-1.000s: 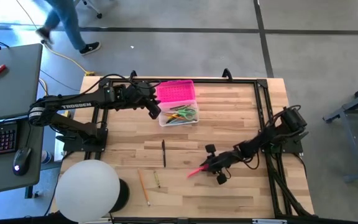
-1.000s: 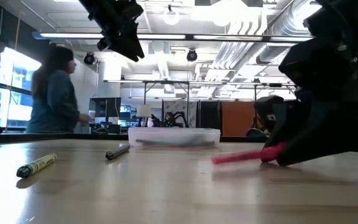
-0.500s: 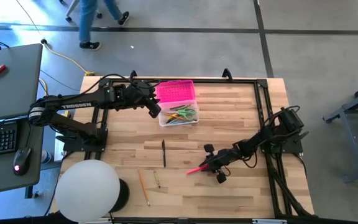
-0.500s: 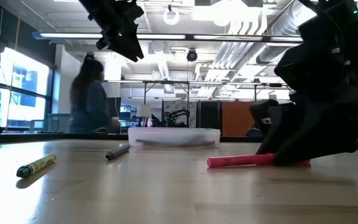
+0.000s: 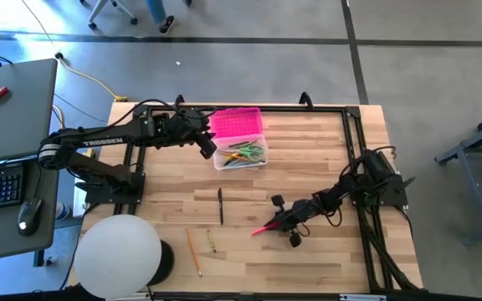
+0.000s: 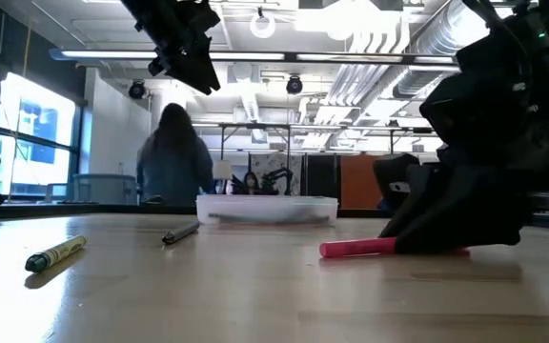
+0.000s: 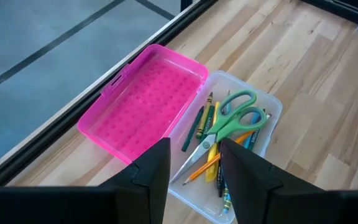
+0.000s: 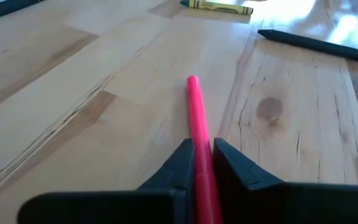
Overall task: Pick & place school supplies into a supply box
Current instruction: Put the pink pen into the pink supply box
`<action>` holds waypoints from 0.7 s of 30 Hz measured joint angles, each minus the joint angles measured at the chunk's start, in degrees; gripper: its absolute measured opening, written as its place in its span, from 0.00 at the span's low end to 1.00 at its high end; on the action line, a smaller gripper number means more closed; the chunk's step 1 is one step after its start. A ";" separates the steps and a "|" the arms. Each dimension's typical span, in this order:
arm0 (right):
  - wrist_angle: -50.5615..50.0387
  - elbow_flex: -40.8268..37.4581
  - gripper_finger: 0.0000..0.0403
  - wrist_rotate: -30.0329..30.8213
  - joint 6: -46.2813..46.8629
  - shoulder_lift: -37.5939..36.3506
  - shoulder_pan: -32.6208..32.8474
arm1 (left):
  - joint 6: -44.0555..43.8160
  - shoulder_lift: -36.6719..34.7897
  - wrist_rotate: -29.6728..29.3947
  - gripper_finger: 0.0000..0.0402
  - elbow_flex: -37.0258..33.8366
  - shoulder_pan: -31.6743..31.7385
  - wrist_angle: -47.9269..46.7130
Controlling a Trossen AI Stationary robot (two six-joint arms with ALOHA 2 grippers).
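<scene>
Right gripper [image 8: 202,163] apparently clamped on pink pen [image 8: 196,109], rear end hidden.

Supply box [image 5: 239,156] stood open near table's far edge; pink dotted lid [image 7: 146,102] folded back flat, clear base [image 7: 265,134] beside it. Inside base: green-handled scissors [image 7: 232,123], green, yellow and orange pencils jumbled lengthwise. Pink pen [image 8: 197,127] lay flat on wood, one end pinched between right arm's fingers. Black pen [image 5: 221,206] lay mid-table. Yellow-green crayon [image 6: 55,253] and orange pencil [image 5: 192,251] lay apart near front edge.
</scene>
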 joint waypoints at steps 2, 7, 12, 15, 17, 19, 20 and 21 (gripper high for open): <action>3.89 0.12 0.08 -0.66 -1.83 -0.63 -0.33 | 0.00 0.00 0.01 0.43 0.00 0.00 0.00; 8.65 1.58 0.05 3.25 -13.65 -6.04 -3.26 | 0.00 0.00 0.03 0.43 -0.01 -0.02 0.07; 8.29 3.11 0.05 8.64 -21.59 -14.81 -10.09 | 0.00 0.00 0.32 0.43 -0.02 -0.02 0.45; 0.07 6.43 0.07 8.58 -24.40 -19.50 -16.67 | 0.03 0.00 0.39 0.43 -0.02 -0.02 0.64; -13.43 10.47 0.07 6.76 -23.28 -20.38 -21.30 | 0.29 0.00 0.36 0.43 -0.02 -0.02 1.51; -25.88 15.68 0.06 4.32 -19.35 -19.74 -25.00 | 0.81 0.00 0.25 0.43 -0.02 -0.02 2.16; -31.85 18.31 0.06 3.37 -18.48 -18.65 -26.41 | 1.24 0.00 0.26 0.43 -0.02 -0.02 2.87; -35.55 21.11 0.05 3.08 -18.52 -17.47 -27.59 | 1.54 0.00 0.27 0.43 0.00 -0.02 3.43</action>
